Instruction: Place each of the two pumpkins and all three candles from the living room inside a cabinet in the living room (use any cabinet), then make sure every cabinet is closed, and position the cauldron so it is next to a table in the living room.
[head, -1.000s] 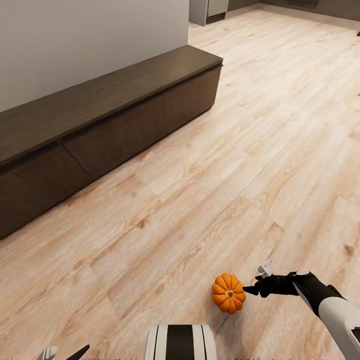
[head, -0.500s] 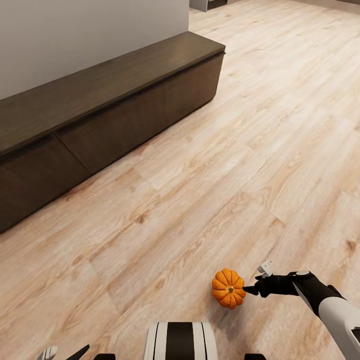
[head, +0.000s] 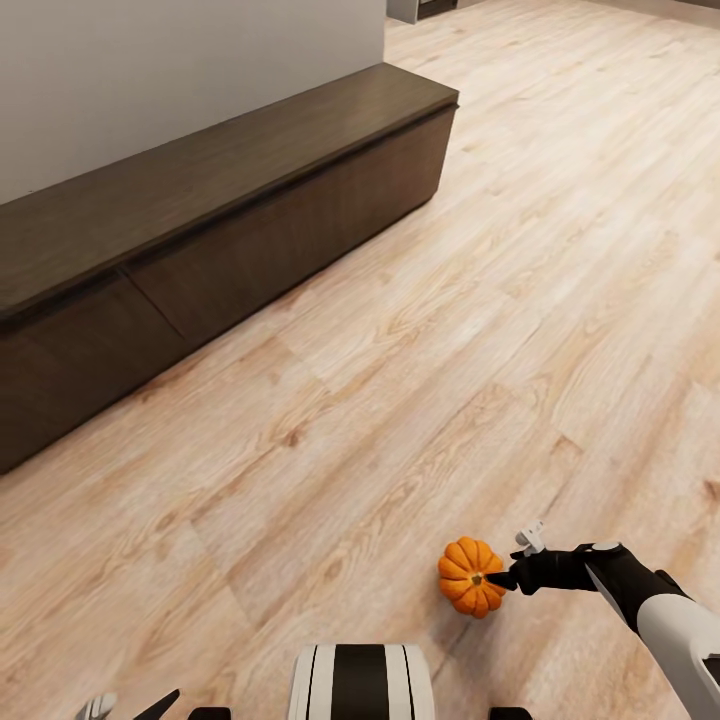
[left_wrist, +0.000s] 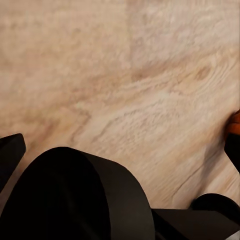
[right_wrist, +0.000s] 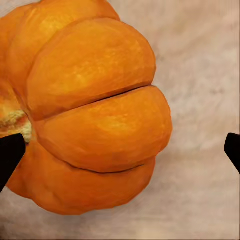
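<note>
Cabinet (head: 215, 215) first: I see the long, dark brown unit running along the grey wall (head: 150, 80), its flat drawer fronts all flush and shut. Pale wood floor (head: 480, 330) spreads out from the cabinet's front. Well out from the cabinet, on the side away from the wall, my right arm (head: 640, 600) reaches in low, black at the wrist and white further back. At its end the right tool (head: 498, 578) has the pumpkin (head: 470, 576) at its tip, stem end toward the fingers. On the right wrist camera the orange ribbed body (right_wrist: 85, 105) sits off to one side while the two dark fingertips (right_wrist: 10, 155) stand wide apart at the frame edges, so I read the tool as spread, not pinching. The left tool (head: 125, 706) hangs closer to me than the cabinet; I cannot tell whether it is spread or pressed together.
</note>
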